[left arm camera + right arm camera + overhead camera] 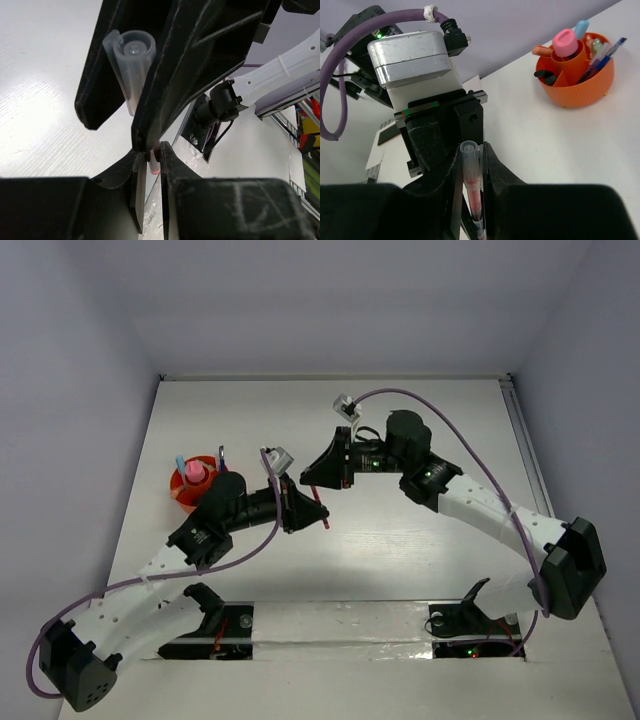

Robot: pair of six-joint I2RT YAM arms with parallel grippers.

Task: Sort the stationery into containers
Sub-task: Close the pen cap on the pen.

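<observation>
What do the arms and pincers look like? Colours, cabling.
Both alike: left arm and right arm white links, black joints; left pincer and right pincer black, two-fingered. A purple cable on each, silver-grey camera box at wrist, green lights on joints.

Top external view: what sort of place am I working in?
Probably a lab test cell rather than a real office: a white table enclosed by plain pale walls, a left arm and right arm bolted at its near edge, and one orange pot of pens.

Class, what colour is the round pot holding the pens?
The pot is orange, clearest in the right wrist view.
</observation>
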